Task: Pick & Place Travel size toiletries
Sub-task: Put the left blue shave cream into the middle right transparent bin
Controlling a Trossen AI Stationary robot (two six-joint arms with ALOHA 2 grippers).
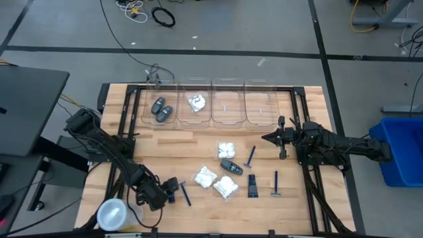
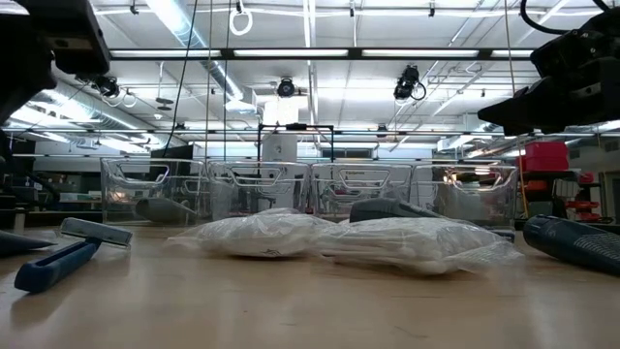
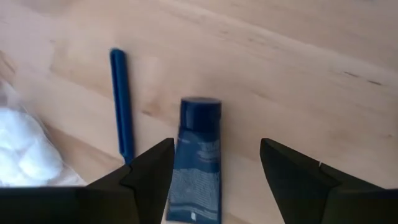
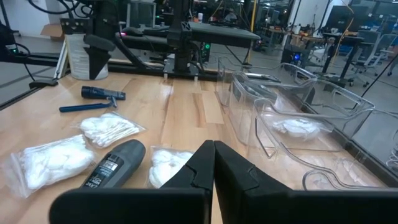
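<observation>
My left gripper (image 3: 214, 149) stands open near the table's front left (image 1: 165, 192), pointing steeply down over a dark blue tube (image 3: 199, 155) that lies flat on the wood. One finger stands on each side of the tube, the tube closer to one of them; I see no touch. A thin blue razor (image 3: 121, 99) lies beside it. More toiletries lie mid-table: white packets (image 1: 205, 176), a dark grey oval case (image 1: 230, 166), a black tube (image 1: 253, 185) and blue razors (image 1: 251, 156). My right gripper (image 1: 271, 137) waits shut at the right, level above the table.
A row of clear bins (image 1: 225, 106) lines the far edge; the leftmost holds two dark oval cases (image 1: 160, 110), the one beside it a white packet (image 1: 196, 102). A translucent round container (image 1: 112, 213) stands at the front left corner, close in front of my left arm.
</observation>
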